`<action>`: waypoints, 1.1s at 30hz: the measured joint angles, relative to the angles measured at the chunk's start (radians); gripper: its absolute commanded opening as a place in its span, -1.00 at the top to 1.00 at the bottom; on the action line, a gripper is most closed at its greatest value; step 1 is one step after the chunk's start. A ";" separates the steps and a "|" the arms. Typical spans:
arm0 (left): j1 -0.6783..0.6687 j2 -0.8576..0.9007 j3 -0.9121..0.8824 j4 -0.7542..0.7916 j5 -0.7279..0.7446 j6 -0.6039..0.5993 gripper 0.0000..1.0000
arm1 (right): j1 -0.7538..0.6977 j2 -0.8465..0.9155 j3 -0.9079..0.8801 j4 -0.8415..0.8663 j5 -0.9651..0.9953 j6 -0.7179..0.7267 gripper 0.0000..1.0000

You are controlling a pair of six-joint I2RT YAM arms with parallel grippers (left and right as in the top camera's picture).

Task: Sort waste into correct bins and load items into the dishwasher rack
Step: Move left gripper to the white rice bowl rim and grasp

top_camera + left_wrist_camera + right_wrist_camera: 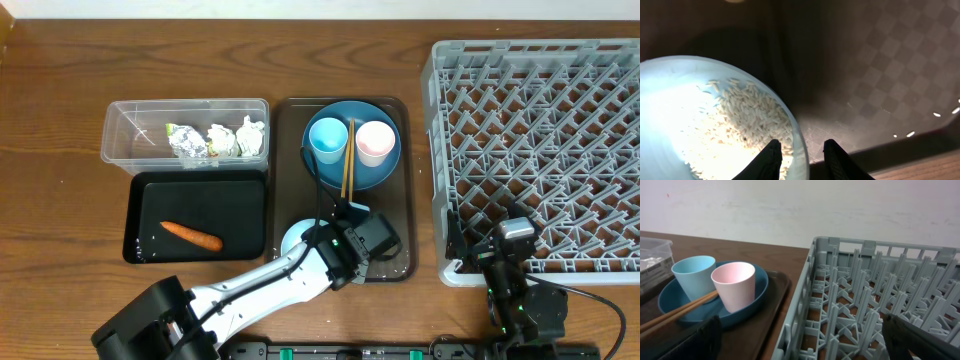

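Left gripper (802, 152) astride bowl (670, 110) rim; white rice (750, 125) inside.

Grey rack (432, 160), orange carrot (191, 235), pink cup (375, 142), checkered tray (880, 75).

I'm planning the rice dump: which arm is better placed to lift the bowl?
Left. The left gripper straddles the bowl rim beside the rice; the right gripper hangs open by the rack's near corner, apart from the bowl.
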 measured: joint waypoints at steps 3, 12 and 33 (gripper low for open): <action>-0.005 0.000 0.000 0.000 0.000 0.000 0.38 | 0.000 0.000 0.000 0.000 0.000 0.000 -0.98; -0.005 0.000 0.000 -0.002 0.000 -0.002 0.38 | 0.000 0.000 0.000 0.000 0.000 0.000 -0.99; -0.005 0.000 -0.003 -0.032 0.000 -0.002 0.45 | 0.000 0.000 0.000 0.000 0.000 0.000 -0.98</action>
